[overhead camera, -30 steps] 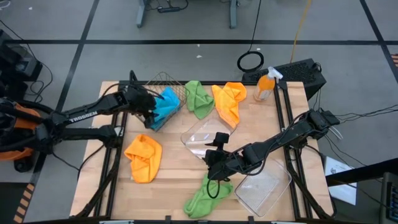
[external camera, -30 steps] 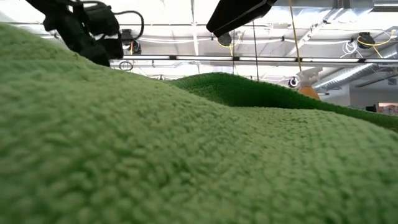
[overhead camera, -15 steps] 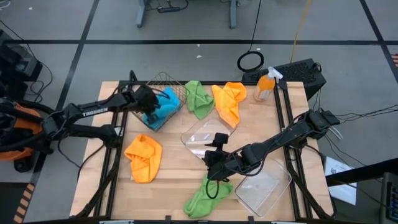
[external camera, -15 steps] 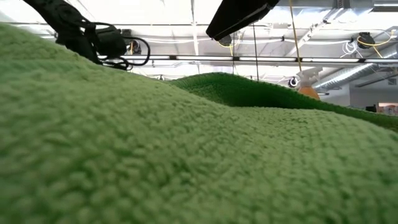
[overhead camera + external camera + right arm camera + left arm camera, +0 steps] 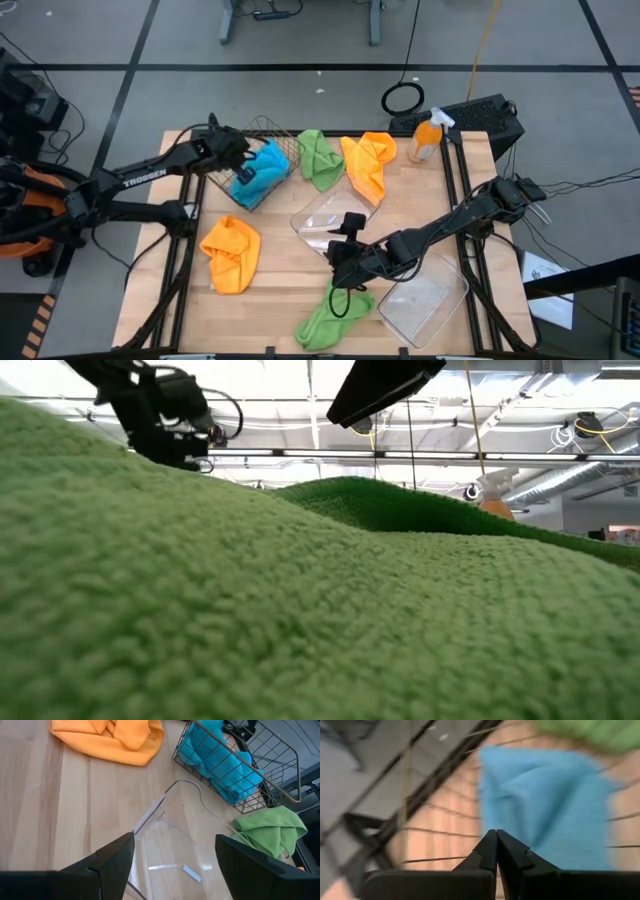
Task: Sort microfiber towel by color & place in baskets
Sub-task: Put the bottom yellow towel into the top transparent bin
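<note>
Blue cloth point(image 5: 262, 170) lies heaped in the dark wire basket point(image 5: 270, 128) at the far left and also shows in the left wrist view point(image 5: 545, 805). My left gripper point(image 5: 240, 158) is shut and empty just above it, toward the basket's left side. My right gripper point(image 5: 345, 262) is open and empty above the near end of a clear tray point(image 5: 325, 215), which also shows in the right wrist view point(image 5: 170, 845). One green cloth point(image 5: 328, 312) lies at the front edge and fills the low view point(image 5: 300, 610). Another green cloth point(image 5: 318, 157) and an orange cloth point(image 5: 368, 165) lie at the far middle. A second orange cloth point(image 5: 232, 254) lies at the near left.
A second clear tray point(image 5: 428, 295) lies at the near right under my right arm. An orange spray bottle point(image 5: 428, 138) stands at the far right. Bare wood point(image 5: 285, 265) shows between the near orange cloth and the trays.
My left gripper has risen and drawn back toward the table's far-left, off the blue cloth, which stays in the wire basket.
</note>
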